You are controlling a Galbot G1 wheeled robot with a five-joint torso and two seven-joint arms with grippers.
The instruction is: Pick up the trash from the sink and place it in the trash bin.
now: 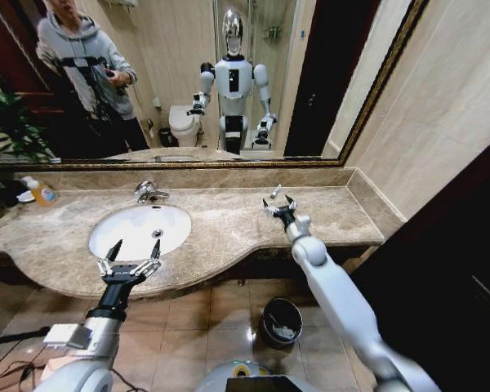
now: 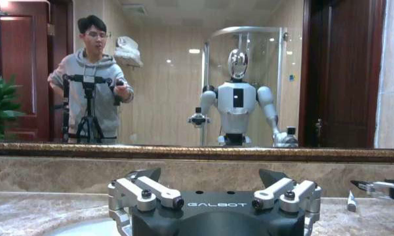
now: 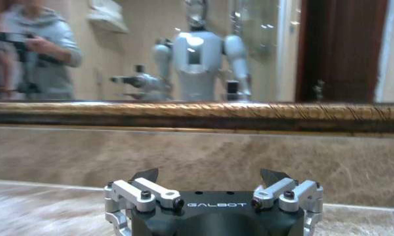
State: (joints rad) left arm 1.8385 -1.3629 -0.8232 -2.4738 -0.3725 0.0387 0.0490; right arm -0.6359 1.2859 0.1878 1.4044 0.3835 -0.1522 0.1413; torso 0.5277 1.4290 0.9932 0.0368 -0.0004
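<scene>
- Left gripper (image 1: 133, 250) hovers with fingers spread wide and empty at the near rim of the sink (image 1: 106, 219); the basin lies just ahead of its fingertips.
- Right gripper (image 1: 278, 202) hangs over the counter (image 1: 220, 216), jaws apart, empty; a small white tube (image 1: 275, 192) stands just beyond its tips.
- Trash bin (image 1: 280, 321) sits on the floor, below and behind both grippers.
- Risk: a tube this slim could tip or roll away if a finger nudges it before the jaws close.
- Hard to make out: any trash inside the basin; the tube's markings.
</scene>
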